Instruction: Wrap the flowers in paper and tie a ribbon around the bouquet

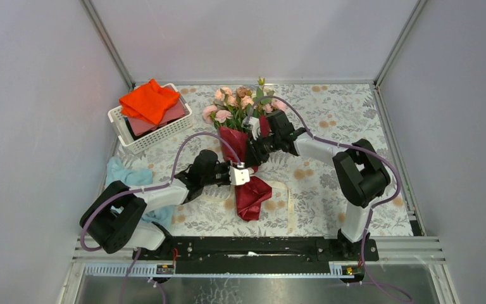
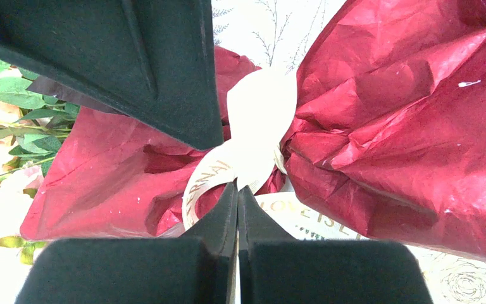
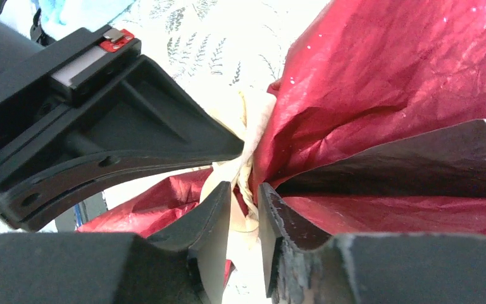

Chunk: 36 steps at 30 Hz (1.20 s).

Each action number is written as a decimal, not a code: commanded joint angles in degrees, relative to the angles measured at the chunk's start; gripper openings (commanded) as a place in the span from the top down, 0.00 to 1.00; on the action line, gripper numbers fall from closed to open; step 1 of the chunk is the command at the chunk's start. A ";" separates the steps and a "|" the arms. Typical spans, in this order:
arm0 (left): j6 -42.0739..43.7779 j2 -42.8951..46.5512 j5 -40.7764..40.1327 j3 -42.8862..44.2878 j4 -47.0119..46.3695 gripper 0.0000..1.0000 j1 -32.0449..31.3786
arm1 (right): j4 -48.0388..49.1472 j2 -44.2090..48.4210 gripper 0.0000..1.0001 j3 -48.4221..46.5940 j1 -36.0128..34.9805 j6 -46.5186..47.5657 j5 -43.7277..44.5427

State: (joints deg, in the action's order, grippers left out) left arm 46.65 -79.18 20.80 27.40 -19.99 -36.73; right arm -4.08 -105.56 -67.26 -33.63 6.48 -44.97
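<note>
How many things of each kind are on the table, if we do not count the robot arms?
bouquet: 1
ribbon: 1
cloths: 2, the orange cloth and the light blue cloth
basket: 1
reddish item in the basket, kind unclear: 1
Total: 6

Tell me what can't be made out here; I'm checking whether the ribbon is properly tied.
Left wrist: the shut left pincer covers the lower loop of the ribbon; a knot cannot be told.
Right wrist: glare washes out the ribbon between the fingers of the right pincer; grip unclear.
Top view: both pincers hide the waist of the paper.
</note>
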 commanded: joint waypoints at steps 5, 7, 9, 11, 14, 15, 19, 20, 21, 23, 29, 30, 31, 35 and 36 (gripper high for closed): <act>0.71 -0.36 1.08 -0.24 -4.19 1.00 -0.27 | 3.29 -1.30 0.80 -0.89 -0.12 -1.53 1.80; 0.72 -0.39 1.08 -0.24 -4.18 1.00 -0.27 | 2.24 -1.61 0.82 -0.79 -0.23 -0.27 2.54; 0.63 -0.36 1.04 -0.24 -4.18 1.00 -0.27 | -0.17 -2.33 0.83 -0.90 -0.58 1.87 2.82; 0.71 -0.43 1.06 -0.24 -4.27 1.00 -0.27 | -2.70 -2.99 0.81 -0.89 -0.99 4.32 0.90; 0.85 -0.60 1.02 -0.24 -4.27 1.00 -0.27 | -3.21 -2.78 0.75 -0.13 -1.89 5.81 -2.27; 0.83 -0.67 1.08 -0.31 -4.27 1.00 -0.27 | -2.58 -2.49 0.73 0.20 -2.16 5.80 -2.67; 1.24 -0.80 1.23 -0.15 -3.98 1.00 -0.27 | 1.17 -2.02 0.69 1.29 -2.21 3.28 -3.13; 1.35 -0.76 1.22 -0.15 -3.93 1.00 -0.23 | 2.04 -2.04 0.68 1.60 -2.27 2.67 -3.75; 1.42 -0.88 1.06 -0.13 -3.92 1.00 -0.25 | 2.94 -2.14 0.66 1.87 -2.42 2.12 -4.20; 1.44 -0.89 1.08 -0.14 -3.92 1.00 -0.27 | 3.50 -2.36 0.63 2.20 -3.03 1.66 -3.68; 1.44 -1.05 1.30 -0.06 -3.97 1.00 -0.23 | 7.55 -3.17 0.57 1.92 -4.35 0.41 -2.58; 1.45 -1.07 1.28 0.06 -4.00 1.00 -0.27 | 7.81 -3.12 0.57 2.00 -4.49 0.40 -2.35; 1.47 -1.07 1.25 0.01 -4.01 1.00 -0.26 | 7.99 -3.12 0.58 2.05 -4.52 0.38 -2.10; 1.25 -1.23 1.38 0.01 -4.63 1.00 -0.27 | 8.25 -3.72 0.65 1.88 -4.65 0.38 -0.80; 1.17 -1.24 1.38 0.00 -4.78 1.00 -0.27 | 8.29 -3.90 0.67 1.83 -4.66 0.32 -0.41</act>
State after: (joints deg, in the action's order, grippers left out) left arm 47.18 -79.77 20.80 27.40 -20.05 -36.71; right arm 1.21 -108.66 -64.99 -37.67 7.27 -46.11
